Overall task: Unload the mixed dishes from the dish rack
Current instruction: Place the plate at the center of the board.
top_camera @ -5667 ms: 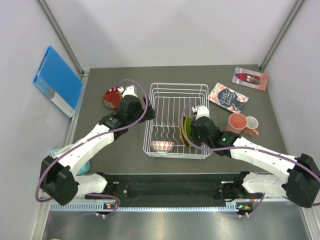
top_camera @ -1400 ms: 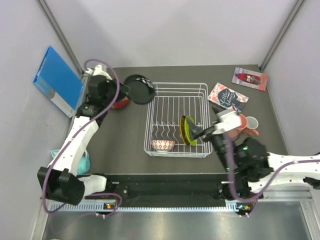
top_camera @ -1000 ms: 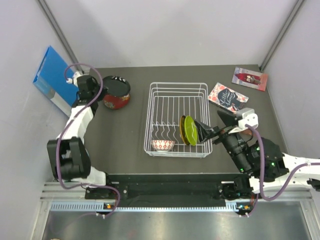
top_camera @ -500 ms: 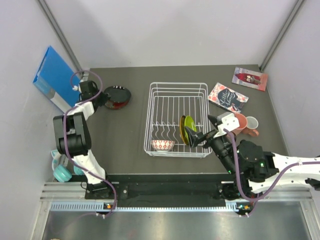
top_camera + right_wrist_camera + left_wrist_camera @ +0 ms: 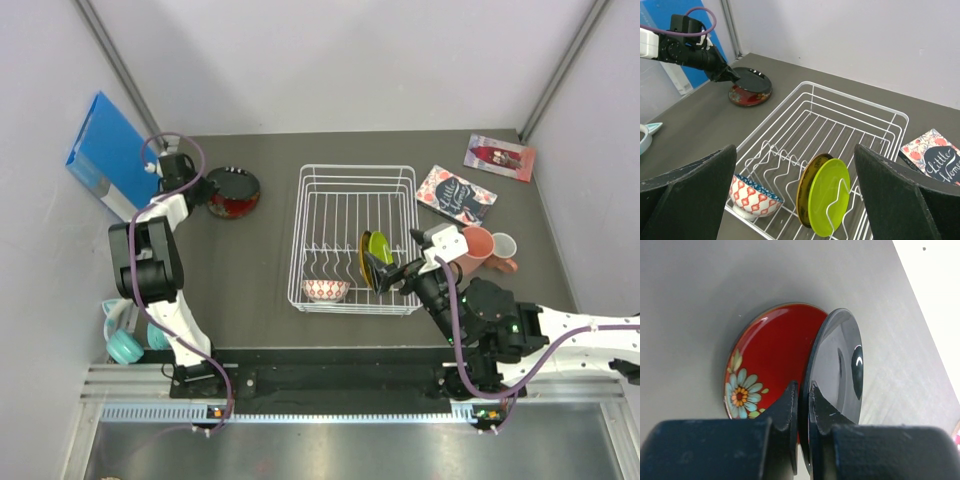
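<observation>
The white wire dish rack (image 5: pixel 358 170) holds an amber plate (image 5: pixel 364 256) and a lime-green plate (image 5: pixel 378 248) upright in its slots, and a patterned bowl (image 5: pixel 326 291) at its near edge. My right gripper (image 5: pixel 388 272) hovers open just right of those plates. In the right wrist view its jaws (image 5: pixel 795 165) frame the lime plate (image 5: pixel 829 197), amber plate (image 5: pixel 806 192) and bowl (image 5: pixel 754 195). Far left, my left gripper (image 5: pixel 200 188) is shut on the rim of a black plate (image 5: pixel 837 370), tilted over the red flowered plate (image 5: pixel 770 355) on the table.
A pink cup (image 5: pixel 472 243), a white mug (image 5: pixel 504 244) and a salmon mug (image 5: pixel 500 265) stand right of the rack. Two printed booklets (image 5: pixel 456 194) (image 5: pixel 499 156) lie at the back right. A blue folder (image 5: pixel 115 160) leans on the left wall.
My left arm has swung the black plate to the far left and brought it down over the red plate. My right gripper has lifted away from the plates in the rack.
</observation>
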Controlling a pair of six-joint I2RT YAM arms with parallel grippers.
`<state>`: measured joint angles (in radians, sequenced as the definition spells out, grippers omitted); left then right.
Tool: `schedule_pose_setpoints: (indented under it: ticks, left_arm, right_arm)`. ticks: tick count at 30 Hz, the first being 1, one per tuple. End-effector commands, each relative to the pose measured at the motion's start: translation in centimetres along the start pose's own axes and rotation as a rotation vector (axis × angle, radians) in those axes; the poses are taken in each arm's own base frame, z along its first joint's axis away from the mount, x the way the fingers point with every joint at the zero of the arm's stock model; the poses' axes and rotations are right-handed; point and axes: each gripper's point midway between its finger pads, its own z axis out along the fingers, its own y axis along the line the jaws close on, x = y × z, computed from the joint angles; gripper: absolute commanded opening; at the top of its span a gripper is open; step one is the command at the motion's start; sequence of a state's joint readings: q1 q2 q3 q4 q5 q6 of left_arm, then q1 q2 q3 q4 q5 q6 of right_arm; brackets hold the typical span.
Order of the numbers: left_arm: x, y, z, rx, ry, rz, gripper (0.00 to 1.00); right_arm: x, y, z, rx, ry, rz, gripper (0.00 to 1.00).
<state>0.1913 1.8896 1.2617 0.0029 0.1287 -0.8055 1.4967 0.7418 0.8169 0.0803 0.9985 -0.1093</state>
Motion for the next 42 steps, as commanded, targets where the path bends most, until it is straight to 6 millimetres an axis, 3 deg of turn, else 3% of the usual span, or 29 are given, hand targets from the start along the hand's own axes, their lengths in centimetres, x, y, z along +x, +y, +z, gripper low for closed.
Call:
schedule_pose_setpoints:
  ticks: [1, 8, 10, 12, 15, 21, 24, 25, 28, 36, 39, 41, 42]
  left_arm:
    - [-2.3, -1.4, -0.4, 0.017, -0.064, 0.039, 0.03]
    - [-1.1, -0.2, 0.6, -0.019, -0.009, 0.052, 0.02]
    - [-0.9, -0.2, 0.8, -0.016, 0.008, 0.051, 0.12]
    - [-0.5, -0.1, 0.9, -0.024, 0.022, 0.049, 0.32]
    - [-0.4, 0.1, 0.7, -0.028, 0.029, 0.047, 0.49]
    - [-0.7, 0.8, -0.5, -0.101, 0.027, 0.032, 0.67]
    - [-1.5, 0.2, -1.8, -0.102, -0.002, 0.02, 0.78]
    - [-1.8, 0.0, -2.4, -0.103, -0.01, 0.017, 0.89]
    - [-1.4, 0.5, -3.1, -0.151, 0.017, 0.012, 0.95]
    - [-1.0, 2.1, -5.7, -0.246, 0.016, -0.004, 0.97]
    - [-2.3, -0.2, -9.1, -0.181, -0.055, -0.036, 0.97]
    - [-2.9, -1.8, -10.8, -0.126, -0.098, -0.054, 0.97]
    - [-3.3, -3.6, -12.8, -0.075, -0.13, -0.045, 0.97]
  right_arm:
    - [-0.3, 0.1, 0.3, -0.004, -0.016, 0.033, 0.99]
    - [-0.2, -0.1, 0.1, -0.004, -0.01, 0.047, 1.0]
    - [-0.2, -0.3, 0.0, 0.002, -0.009, 0.047, 1.0]
    - [-0.1, -0.4, 0.0, 0.003, -0.009, 0.047, 1.0]
    - [0.0, -0.3, 0.0, 0.002, -0.007, 0.046, 1.0]
    - [0.3, 0.0, 0.3, 0.002, 0.001, 0.034, 1.0]
    - [0.5, 0.2, 0.3, -0.002, 0.004, 0.034, 1.0]
    - [0.7, 0.3, 0.3, -0.004, 0.006, 0.032, 1.0]
    - [0.9, 0.6, 0.5, -0.006, 0.011, 0.025, 1.0]
    - [1.2, 0.8, 0.6, -0.005, 0.02, 0.028, 1.0]
    - [1.9, 0.1, 1.3, 0.042, 0.075, 0.018, 1.0]
    - [5.2, -1.6, 2.6, 0.129, 0.204, -0.019, 1.0]
    - [5.7, -1.5, 3.2, 0.11, 0.249, 0.003, 1.0]
